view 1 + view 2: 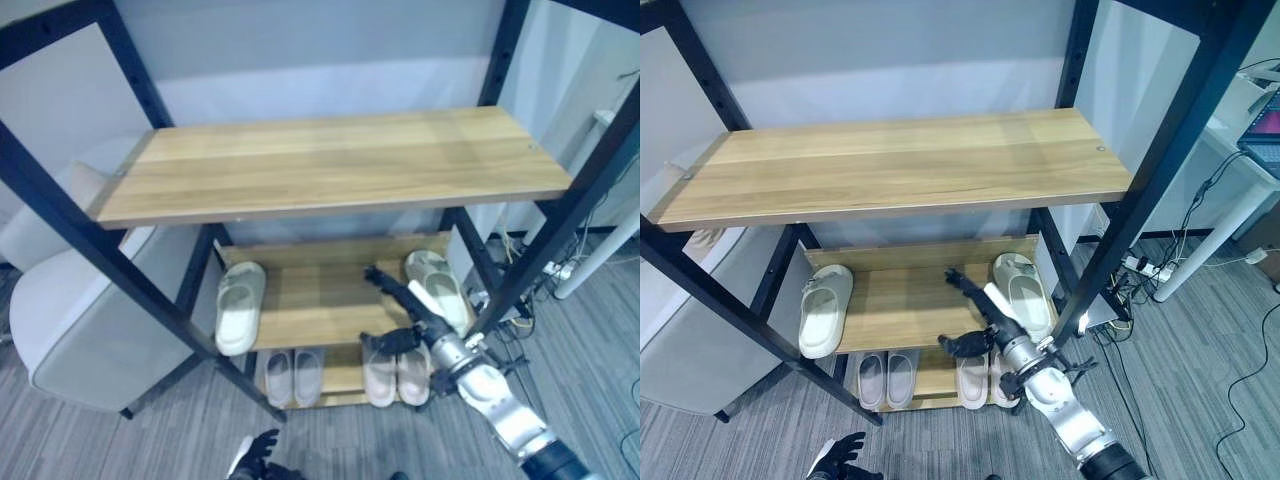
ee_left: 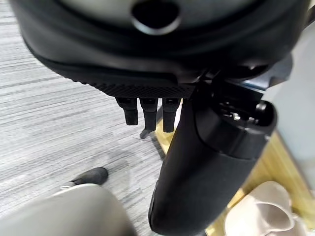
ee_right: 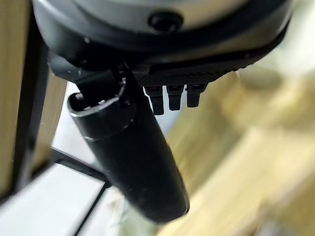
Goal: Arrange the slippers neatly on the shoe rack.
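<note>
On the middle shelf (image 1: pixel 330 310), the right slipper (image 1: pixel 437 285) lay lengthwise just beyond the right hand (image 1: pixel 405 310), which was spread and empty; the left hand (image 1: pixel 255 455) hung low, far away.

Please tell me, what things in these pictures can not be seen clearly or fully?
- Bottom-shelf slippers: the right hand and arm cover part of the right pair, head views.
- Left hand: cut off by the bottom edge, head views.
- Armchair: cut by the edge, partly behind the shoe rack post.
- Right wrist view: shelf blurred.
</note>
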`<state>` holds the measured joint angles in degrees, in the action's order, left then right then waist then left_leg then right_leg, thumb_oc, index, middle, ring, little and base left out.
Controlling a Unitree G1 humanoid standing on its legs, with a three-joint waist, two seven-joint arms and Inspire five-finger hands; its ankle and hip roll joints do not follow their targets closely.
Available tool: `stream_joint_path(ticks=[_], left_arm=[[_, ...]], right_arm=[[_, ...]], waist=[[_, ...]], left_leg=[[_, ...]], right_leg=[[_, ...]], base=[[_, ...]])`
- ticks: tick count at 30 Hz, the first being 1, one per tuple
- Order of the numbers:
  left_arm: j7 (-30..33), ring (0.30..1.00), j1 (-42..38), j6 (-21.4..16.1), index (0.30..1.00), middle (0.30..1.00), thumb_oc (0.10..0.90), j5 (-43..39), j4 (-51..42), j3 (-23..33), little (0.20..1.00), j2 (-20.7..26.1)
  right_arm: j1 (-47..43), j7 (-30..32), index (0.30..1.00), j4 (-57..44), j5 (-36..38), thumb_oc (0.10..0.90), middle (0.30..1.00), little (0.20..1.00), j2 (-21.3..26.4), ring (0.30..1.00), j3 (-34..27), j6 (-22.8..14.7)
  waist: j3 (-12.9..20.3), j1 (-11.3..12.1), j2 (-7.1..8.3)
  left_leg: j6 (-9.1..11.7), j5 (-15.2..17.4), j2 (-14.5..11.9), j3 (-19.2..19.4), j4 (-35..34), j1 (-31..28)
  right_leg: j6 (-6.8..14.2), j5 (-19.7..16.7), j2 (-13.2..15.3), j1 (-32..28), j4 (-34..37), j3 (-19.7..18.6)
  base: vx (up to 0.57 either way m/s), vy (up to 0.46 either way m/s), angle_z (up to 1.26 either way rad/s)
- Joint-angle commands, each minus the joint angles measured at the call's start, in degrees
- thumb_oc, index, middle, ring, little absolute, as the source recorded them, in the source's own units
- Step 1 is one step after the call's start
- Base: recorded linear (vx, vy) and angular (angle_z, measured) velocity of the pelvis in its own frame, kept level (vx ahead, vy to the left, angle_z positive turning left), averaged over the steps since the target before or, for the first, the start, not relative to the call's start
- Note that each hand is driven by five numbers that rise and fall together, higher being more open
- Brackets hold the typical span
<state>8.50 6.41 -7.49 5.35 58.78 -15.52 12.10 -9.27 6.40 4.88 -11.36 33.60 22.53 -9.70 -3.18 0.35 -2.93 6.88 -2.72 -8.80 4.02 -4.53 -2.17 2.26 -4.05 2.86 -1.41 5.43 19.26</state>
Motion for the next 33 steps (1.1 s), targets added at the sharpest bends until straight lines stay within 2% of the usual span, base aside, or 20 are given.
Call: stream_joint_path(ticks=[1,5,6,12,18,25,33], left_arm=[[0.66,0.9,-2.62,-1.47,0.9,0.9,0.8,2.39,4.59,-2.82,0.9,-1.4],[0.49,0.9,-2.74,-1.5,0.9,0.9,0.8,2.69,5.17,-2.84,0.9,-1.08],[0.34,0.9,-2.79,-1.51,0.9,0.9,0.8,2.36,5.15,-2.84,0.9,-0.84],[0.09,0.9,-3.17,-1.44,0.9,0.9,0.8,2.04,5.26,-3.09,0.9,-0.17],[-0.08,0.9,-4.05,-1.31,0.9,0.9,0.8,1.86,6.27,-3.32,0.9,-0.17],[-0.44,0.9,-4.18,-1.21,0.9,0.9,0.8,1.74,6.6,-2.78,0.9,-0.18],[-1.21,0.9,-4.44,-1.35,0.9,0.9,0.8,2.38,6.86,-2.97,0.9,-0.41]], right_arm=[[-10.67,6.7,0.9,-1.7,-9.21,0.8,0.9,0.9,-0.75,0.9,-3.59,-3.48],[-14.0,8.93,0.9,2.86,-13.65,0.8,0.9,0.9,0.2,0.9,-3.32,-1.74],[-16.13,9.82,0.9,5.88,-16.35,0.8,0.9,0.9,0.77,0.9,-2.96,-0.16],[-22.6,11.23,0.9,14.61,-24.8,0.8,0.9,0.9,2.68,0.9,0.25,3.41],[-26.91,11.91,0.9,21.62,-29.21,0.8,0.9,0.9,3.9,0.9,3.41,6.02],[-27.18,10.45,0.9,23.41,-29.93,0.8,0.9,0.9,6.38,0.9,3.71,6.52],[-27.11,8.51,0.9,22.77,-32.87,0.8,0.9,0.9,11.84,0.9,4.5,6.35]], waist=[[1.39,2.07,3.1],[1.22,2.65,3.7],[1.16,3.16,4.13],[0.93,4.54,5.34],[0.75,5.11,6.51],[0.86,5.02,7.31],[1.22,4.44,7.87]], left_leg=[[0.89,-0.76,0.46,2.71,-0.47,1.21],[0.42,-0.17,0.86,2.67,-0.47,1.13],[0.11,0.23,1.11,2.63,-0.47,1.13],[-0.64,1.07,1.89,2.3,-0.47,1.3],[-1.15,1.71,2.45,2.06,-0.47,1.63],[-1.37,2.1,3.01,1.87,-0.47,1.69],[-1.38,2.42,3.42,1.79,-0.47,1.84]], right_leg=[[5.75,4.44,3.39,-3.8,-1.25,0.62],[5.97,4.23,3.8,-3.77,-1.33,0.51],[6.11,4.16,4.02,-3.78,-1.29,0.53],[6.49,3.88,4.55,-3.5,-1.24,0.29],[6.75,3.64,5.06,-3.24,-1.3,0.22],[7.08,3.28,5.52,-3.05,-1.4,0.22],[7.46,2.88,6.15,-2.92,-1.38,0.36]], base=[[0.04,0.077,-0.02],[0.03,0.054,-0.01],[0.02,0.058,0.0],[0.02,0.042,0.0],[0.01,0.022,0.0],[0.0,0.014,0.0],[0.0,0.004,0.0]])
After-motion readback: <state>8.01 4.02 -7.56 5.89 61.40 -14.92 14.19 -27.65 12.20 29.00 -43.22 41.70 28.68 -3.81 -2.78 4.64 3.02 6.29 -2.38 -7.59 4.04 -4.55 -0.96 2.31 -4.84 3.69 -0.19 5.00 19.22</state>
